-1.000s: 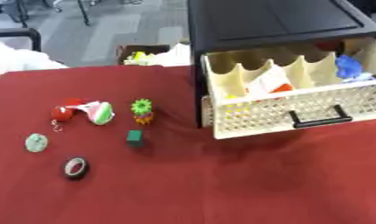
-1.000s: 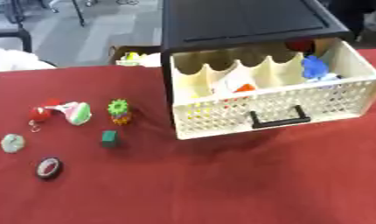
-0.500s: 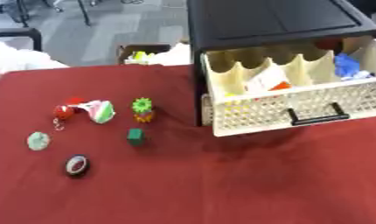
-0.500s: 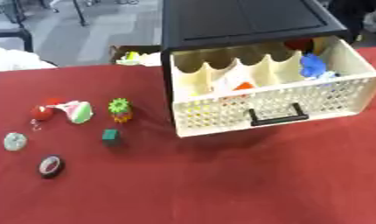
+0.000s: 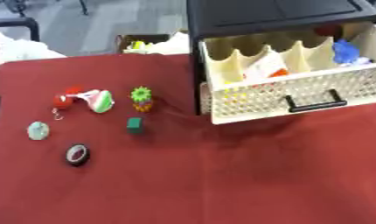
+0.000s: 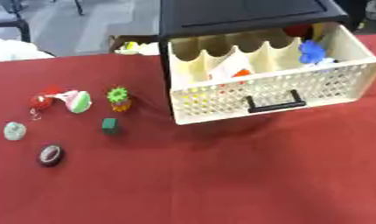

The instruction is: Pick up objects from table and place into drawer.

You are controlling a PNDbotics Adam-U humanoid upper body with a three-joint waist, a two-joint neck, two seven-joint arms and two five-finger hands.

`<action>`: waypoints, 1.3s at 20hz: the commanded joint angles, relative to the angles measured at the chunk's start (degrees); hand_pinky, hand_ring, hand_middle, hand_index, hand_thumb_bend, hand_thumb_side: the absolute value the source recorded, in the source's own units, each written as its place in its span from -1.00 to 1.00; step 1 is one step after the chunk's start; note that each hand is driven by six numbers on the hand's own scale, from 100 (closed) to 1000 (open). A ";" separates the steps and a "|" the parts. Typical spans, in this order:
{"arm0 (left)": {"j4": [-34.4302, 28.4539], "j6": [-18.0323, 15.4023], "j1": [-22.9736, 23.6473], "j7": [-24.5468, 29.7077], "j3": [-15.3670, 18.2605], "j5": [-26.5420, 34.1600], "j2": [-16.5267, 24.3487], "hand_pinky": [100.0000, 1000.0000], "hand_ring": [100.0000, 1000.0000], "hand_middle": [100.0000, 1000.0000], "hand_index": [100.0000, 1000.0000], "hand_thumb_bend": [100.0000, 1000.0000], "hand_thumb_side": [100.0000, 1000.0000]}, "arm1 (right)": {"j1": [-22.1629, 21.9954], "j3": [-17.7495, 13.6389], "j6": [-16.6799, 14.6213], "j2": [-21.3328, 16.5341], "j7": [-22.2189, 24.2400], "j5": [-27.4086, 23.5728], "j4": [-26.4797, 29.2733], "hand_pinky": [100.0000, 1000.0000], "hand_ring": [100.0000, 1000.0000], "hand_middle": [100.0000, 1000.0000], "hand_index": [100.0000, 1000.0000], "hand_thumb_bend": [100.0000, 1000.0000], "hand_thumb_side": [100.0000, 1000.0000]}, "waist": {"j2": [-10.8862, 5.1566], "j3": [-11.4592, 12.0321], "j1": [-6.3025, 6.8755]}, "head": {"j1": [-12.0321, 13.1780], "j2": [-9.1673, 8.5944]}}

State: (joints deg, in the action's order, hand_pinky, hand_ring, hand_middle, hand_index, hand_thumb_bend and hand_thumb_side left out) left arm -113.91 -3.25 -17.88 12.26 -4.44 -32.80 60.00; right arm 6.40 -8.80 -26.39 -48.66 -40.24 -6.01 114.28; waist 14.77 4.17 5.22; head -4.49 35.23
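1. Hands: only a bit of the left one shows, at the left edge of the left eye view; you cannot tell their state.
2. Cube (image 5: 134,124): green, small, centre left on red cloth (image 5: 221,183); likely light, stiff. Pinch opposite flat faces.
3. Drawer (image 6: 271,89): cream perforated plastic, pulled open, upper right, partly filled.
4. Ring (image 5: 77,154): dark, lower left.

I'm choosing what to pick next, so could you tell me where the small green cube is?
The green cube lies on the table's left half, just below the pineapple-like toy and left of the open drawer.
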 commanded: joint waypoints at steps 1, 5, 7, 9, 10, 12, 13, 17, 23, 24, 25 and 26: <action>-0.50 0.26 -1.18 2.94 -1.10 0.93 3.62 0.03 0.06 0.45 1.00 -1.00 0.43 | 0.44 -0.59 -0.90 -1.78 -0.53 -0.04 0.32 -0.35 -0.09 -0.09 0.54 -1.00 1.00 | -0.56 -0.09 -0.05 | 0.46 -0.16; 0.11 1.08 -2.35 5.71 -2.79 0.71 4.52 0.03 0.06 0.42 1.00 -1.00 0.53 | 0.53 -0.68 -0.94 -1.51 -0.71 0.08 0.32 -0.34 -0.09 -0.09 0.54 -1.00 1.00 | -0.28 -0.24 0.09 | 0.70 -0.63; 0.41 1.40 -2.99 6.84 -3.59 0.73 4.54 0.03 0.06 0.38 1.00 -0.99 0.58 | 0.54 -0.61 -1.00 -1.42 -0.65 0.13 0.32 -0.35 -0.10 -0.10 0.54 -1.00 1.00 | -0.13 -0.31 0.13 | 0.82 -0.86; 0.53 1.55 -3.56 7.75 -4.26 0.95 4.40 0.02 0.06 0.34 1.00 -0.92 0.62 | 0.60 -0.56 -0.97 -1.33 -0.54 0.19 0.32 -0.35 -0.10 -0.10 0.53 -1.00 1.00 | -0.01 -0.36 0.17 | 0.88 -1.01; 0.56 1.60 -3.88 8.10 -4.59 1.04 4.33 0.02 0.05 0.30 1.00 -0.84 0.63 | 0.64 -0.51 -0.94 -1.32 -0.46 0.20 0.32 -0.35 -0.10 -0.10 0.54 -1.00 1.00 | 0.03 -0.37 0.20 | 0.89 -1.07; 0.79 1.63 -4.54 8.86 -5.39 1.24 4.23 0.00 0.03 0.24 0.98 -0.76 0.69 | 0.77 -0.38 -0.89 -1.35 -0.18 0.23 0.32 -0.35 -0.10 -0.10 0.53 -1.00 1.00 | 0.06 -0.36 0.22 | 0.90 -1.13; 1.03 1.65 -4.97 9.30 -5.90 1.42 4.17 -0.01 0.02 0.22 0.98 -0.72 0.74 | 0.85 -0.31 -0.87 -1.40 -0.04 0.21 0.32 -0.35 -0.10 -0.10 0.53 -1.00 1.00 | 0.05 -0.32 0.23 | 0.94 -1.15; 2.68 1.94 -6.81 11.13 -8.34 2.21 3.90 -0.03 -0.02 0.16 0.98 -0.55 0.94 | 1.06 -0.15 -0.82 -1.51 0.43 0.09 0.32 -0.35 -0.10 -0.10 0.53 -1.00 1.00 | 0.00 -0.37 0.19 | 1.16 -1.30; 5.13 2.21 -9.11 13.39 -12.07 2.59 3.23 -0.06 -0.11 0.01 0.98 -0.43 0.98 | 1.17 -0.09 -0.82 -1.45 0.78 0.10 0.32 -0.36 -0.10 -0.11 0.52 -1.00 1.00 | 0.07 -0.71 0.14 | 1.50 -1.61; 5.50 2.31 -9.40 13.42 -12.58 2.63 3.11 -0.08 -0.16 -0.06 0.95 -0.42 0.95 | 1.26 -0.07 -0.79 -1.47 0.79 0.06 0.32 -0.36 -0.10 -0.11 0.52 -1.00 1.00 | 0.08 -0.74 0.15 | 1.51 -1.65; 5.93 2.44 -9.63 13.43 -13.15 2.77 2.96 -0.10 -0.17 -0.09 0.93 -0.42 0.93 | 1.39 -0.04 -0.72 -1.48 0.81 0.00 0.32 -0.36 -0.10 -0.11 0.51 -1.00 1.00 | 0.10 -0.78 0.17 | 1.53 -1.69; 6.30 2.56 -9.83 13.40 -13.65 2.91 2.83 -0.10 -0.18 -0.10 0.92 -0.43 0.91 | 1.48 -0.02 -0.64 -1.48 0.84 -0.06 0.32 -0.36 -0.10 -0.11 0.51 -1.00 1.00 | 0.11 -0.81 0.19 | 1.53 -1.72</action>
State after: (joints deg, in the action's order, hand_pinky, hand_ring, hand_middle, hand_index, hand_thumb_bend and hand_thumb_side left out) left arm -107.88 -0.86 -26.82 25.52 -18.08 -30.30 61.74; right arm 7.23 -8.44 -26.68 -48.62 -39.28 -5.97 114.27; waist 15.61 3.40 5.61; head -3.11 34.11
